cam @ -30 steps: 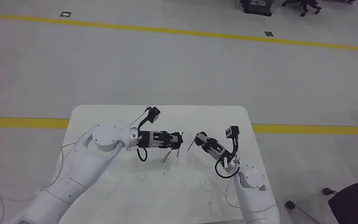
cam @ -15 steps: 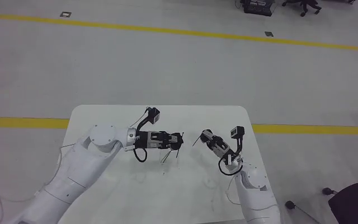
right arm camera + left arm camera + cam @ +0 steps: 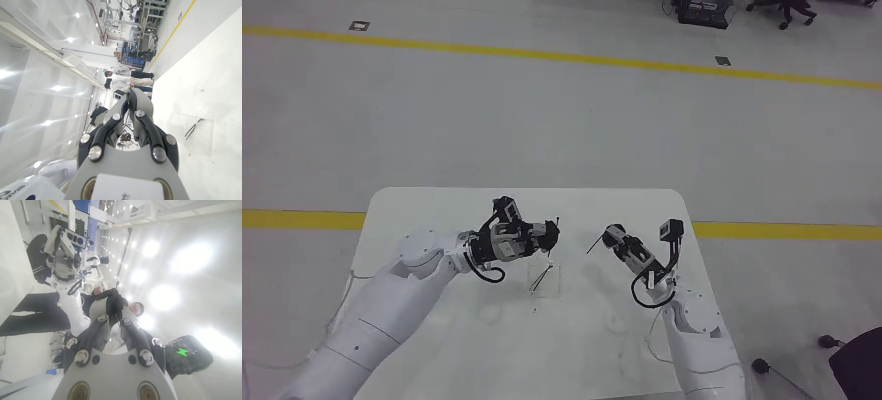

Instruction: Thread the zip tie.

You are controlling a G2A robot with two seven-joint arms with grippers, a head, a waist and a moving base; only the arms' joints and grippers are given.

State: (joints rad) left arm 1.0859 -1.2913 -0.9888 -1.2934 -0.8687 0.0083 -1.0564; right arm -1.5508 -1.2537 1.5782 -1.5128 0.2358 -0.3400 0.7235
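My left gripper (image 3: 545,234) hangs above the middle of the white table (image 3: 422,210), tilted upward and shut on a black zip tie (image 3: 115,306). The tie's thin end (image 3: 556,221) sticks out past the fingertips. To its right, across a small gap, my right gripper (image 3: 610,236) is shut on another black zip tie strip (image 3: 130,101). That strip's tail (image 3: 593,245) points toward the left gripper. The two ties do not touch.
A clear flat tray (image 3: 544,281) lies on the table below the left gripper, with spare black zip ties (image 3: 192,128) in it. Small dark specks dot the table near it. The table's far edge (image 3: 532,190) runs behind both grippers.
My left gripper has risen, drawn back a little to the left and turned its fingers upward. My right gripper has shifted slightly to the right and away, so the gap between them is wider.
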